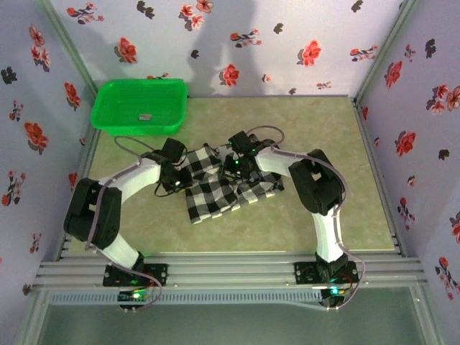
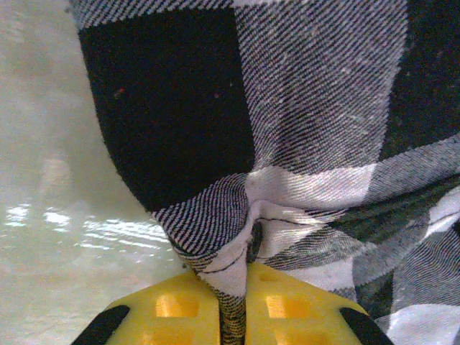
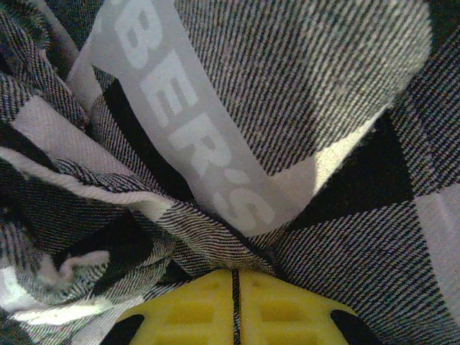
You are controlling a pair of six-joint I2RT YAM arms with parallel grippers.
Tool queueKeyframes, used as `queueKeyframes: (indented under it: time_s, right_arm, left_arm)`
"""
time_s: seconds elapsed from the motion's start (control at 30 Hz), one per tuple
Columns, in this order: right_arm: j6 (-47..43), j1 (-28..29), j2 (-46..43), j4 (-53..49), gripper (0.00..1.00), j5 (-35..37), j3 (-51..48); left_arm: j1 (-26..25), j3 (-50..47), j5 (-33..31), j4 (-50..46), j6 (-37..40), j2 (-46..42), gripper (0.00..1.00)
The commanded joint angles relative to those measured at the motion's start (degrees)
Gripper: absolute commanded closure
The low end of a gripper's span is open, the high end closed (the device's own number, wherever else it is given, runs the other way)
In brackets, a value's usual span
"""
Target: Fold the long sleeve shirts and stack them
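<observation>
A black-and-white checked long sleeve shirt (image 1: pixel 215 188) lies bunched on the table between the two arms. My left gripper (image 1: pixel 175 172) is at its left edge, my right gripper (image 1: pixel 241 164) near its middle. In the left wrist view the yellow fingers (image 2: pixel 287 305) are shut on a fold of the checked shirt (image 2: pixel 287 129) beside a dark button; the gripper (image 2: pixel 232 316) pinches the cloth. In the right wrist view the gripper (image 3: pixel 235 302) is shut on a thin fold of the shirt (image 3: pixel 338 86), just below a band with pale lettering (image 3: pixel 180 115).
A green plastic basket (image 1: pixel 141 106) stands at the back left with a small grey item inside. Flowered walls close in the table (image 1: pixel 338 208) on three sides. A metal rail runs along the near edge.
</observation>
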Motion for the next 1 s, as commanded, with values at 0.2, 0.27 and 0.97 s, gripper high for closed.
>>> queueKeyframes:
  time_s: [0.2, 0.27, 0.97]
  right_arm:
    - [-0.45, 0.23, 2.15, -7.9, 0.9, -0.64, -1.53]
    - [-0.48, 0.23, 2.14, -7.98, 0.9, -0.66, -1.62]
    - [-0.66, 0.23, 2.58, -8.07, 0.91, -1.73, -1.73]
  left_arm:
    - [-0.06, -2.17, 0.14, 3.04, -0.92, -2.61, 0.56]
    - [-0.13, -2.87, 0.61, 4.92, -2.65, -2.96, 0.4]
    - [1.4, -12.92, 1.52, 26.35, -17.28, -1.05, 0.55]
